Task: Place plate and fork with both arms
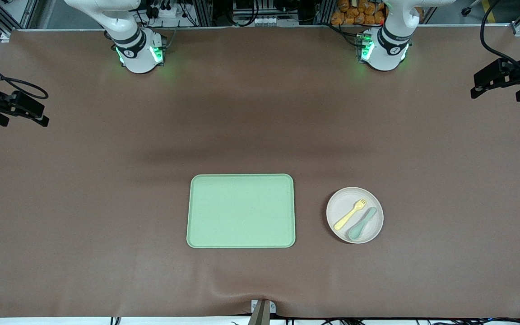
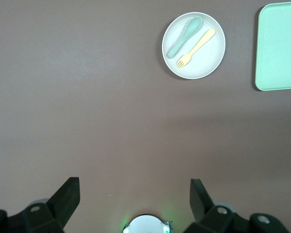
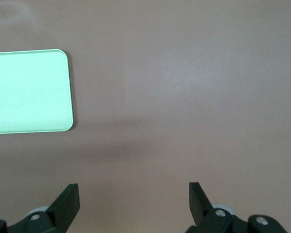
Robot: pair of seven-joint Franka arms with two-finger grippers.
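The pale plate (image 1: 343, 203) lies on the brown table beside the light green tray (image 1: 240, 211), toward the left arm's end. The yellow fork (image 1: 350, 213) lies on the plate next to a grey-green spoon (image 1: 362, 223). Plate (image 2: 208, 60), fork (image 2: 196, 47) and spoon (image 2: 184, 38) also show in the left wrist view. My left gripper (image 2: 135, 187) is open and empty, high over bare table. My right gripper (image 3: 134, 191) is open and empty, high over bare table beside the tray (image 3: 26, 92). Both grippers show in the front view.
The two arm bases (image 1: 139, 52) (image 1: 384, 49) stand at the table's edge farthest from the front camera. My black grippers with cables hang over the table's two ends (image 1: 16, 108) (image 1: 499, 79). The tray edge shows in the left wrist view (image 2: 280, 46).
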